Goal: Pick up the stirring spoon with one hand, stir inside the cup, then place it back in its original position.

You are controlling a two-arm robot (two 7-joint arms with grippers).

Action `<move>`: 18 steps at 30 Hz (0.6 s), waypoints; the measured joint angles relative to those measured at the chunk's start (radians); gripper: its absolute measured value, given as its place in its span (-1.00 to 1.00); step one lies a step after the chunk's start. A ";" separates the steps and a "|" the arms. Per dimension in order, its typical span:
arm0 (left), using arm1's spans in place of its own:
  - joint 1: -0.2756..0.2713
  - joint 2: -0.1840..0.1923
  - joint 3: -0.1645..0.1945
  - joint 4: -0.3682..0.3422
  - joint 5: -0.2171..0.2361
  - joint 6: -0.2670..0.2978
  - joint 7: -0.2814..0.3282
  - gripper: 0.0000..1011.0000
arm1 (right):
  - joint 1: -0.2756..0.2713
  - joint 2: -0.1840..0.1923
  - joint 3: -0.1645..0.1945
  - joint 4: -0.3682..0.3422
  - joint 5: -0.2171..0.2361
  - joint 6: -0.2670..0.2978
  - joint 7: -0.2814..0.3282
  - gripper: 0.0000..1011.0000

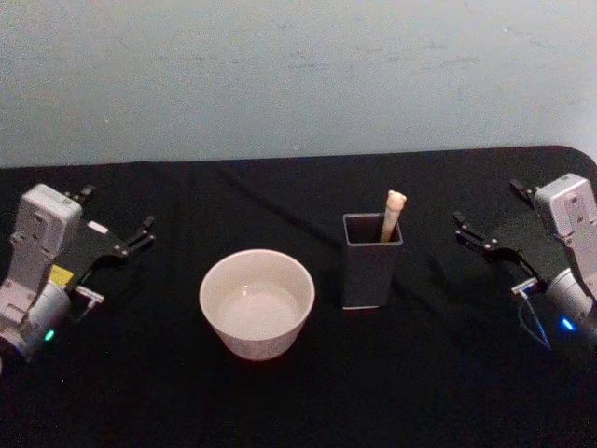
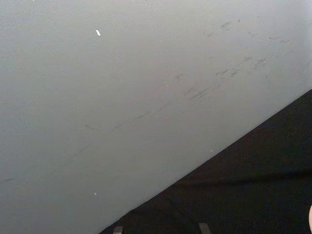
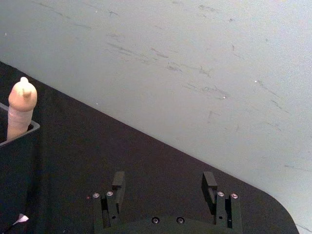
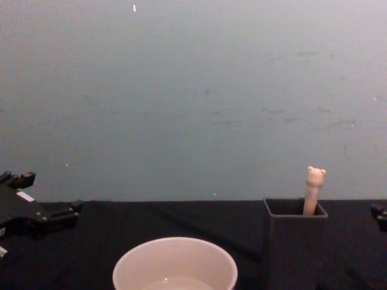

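Stirring spoon (image 1: pixel 393 213) stands in the dark grey holder (image 1: pixel 370 275), the place it must return to. Only its beige handle shows above the far wall.

Head view: the cup (image 1: pixel 252 341) sits just left of the holder, on the near side, not touching it. My left end effector (image 1: pixel 119 263) rests well left of the holder beyond the cup, with its fingers spread. My right end effector (image 1: pixel 492 259) rests right of the holder, also spread and holding nothing. Bare black surface (image 1: pixel 420 392) lies between it and the holder.

Left wrist view: two fingertips sit apart over bare surface, with the wall beyond.

Right wrist view: both fingers stand wide apart, and the bear-topped handle rises from the holder off to one side. The surface's rounded corner is close by.

Chest view: the bear head clears the holder's rim, and the air above it is open.

Risks, in my judgement: the holder is tall and narrow, so a slanted pull could catch the spoon's bowl on a thin wall and tip it. A low sweep toward the cup could knock the cup.
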 joint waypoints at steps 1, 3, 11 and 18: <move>0.000 0.000 0.000 0.000 0.000 0.000 0.000 0.98 | 0.000 0.000 0.000 0.000 0.000 0.000 0.000 0.98; 0.000 0.000 0.000 0.000 0.000 0.000 0.000 0.98 | 0.000 0.000 0.000 0.000 0.000 0.000 0.000 0.98; 0.000 0.000 0.000 0.000 0.000 0.000 0.000 0.98 | 0.000 0.000 0.000 0.000 0.000 0.000 0.000 0.98; 0.000 0.000 0.000 0.000 0.000 0.000 0.000 0.98 | -0.010 -0.001 0.018 -0.015 0.012 -0.004 0.028 0.98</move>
